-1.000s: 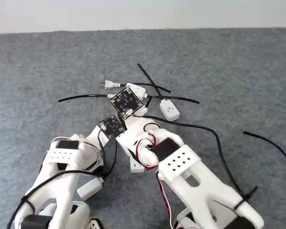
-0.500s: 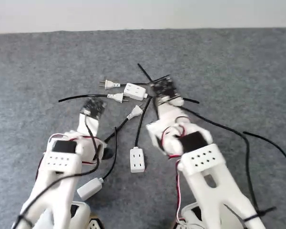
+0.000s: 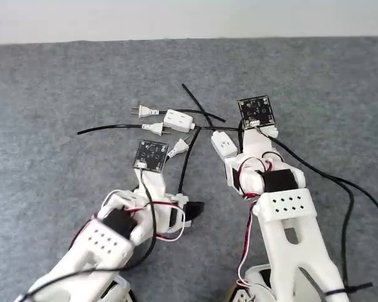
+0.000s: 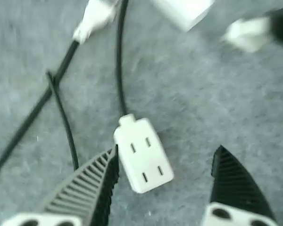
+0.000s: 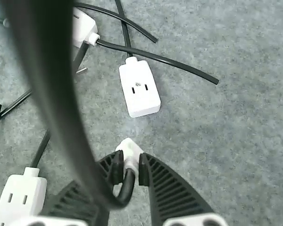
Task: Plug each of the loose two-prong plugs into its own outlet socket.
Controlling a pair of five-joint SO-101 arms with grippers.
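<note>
Jaws of the right gripper (image 5: pixel 128 162) are clamped on a white two-prong plug (image 5: pixel 127 151), and its black cord (image 5: pixel 52 94) loops back over the wrist. We grip it by the body, which should leave the prong end free to lead, though we cannot make out the prongs themselves. The lone socket (image 5: pixel 139 91) lies just ahead of the plug, flat on the grey table (image 3: pixel 50 94) with its slots facing up and a clear gap between the two. We judge the target to be the socket at the left gripper instead, with the plug held short of this one.

Over on the left arm's side of the lone socket, and nearer the arm bases, the left gripper (image 4: pixel 168 153) hangs with its jaws spread wide around a second socket (image 4: pixel 144 160). One jaw sits just beside that socket's edge and the other stands well apart. We read this as a stance for grasping the socket to pick it up and bring it to the held plug.

Between the lone socket and the left arm, a loose plug (image 3: pixel 178 148) rests on the table, waiting its turn.
</note>
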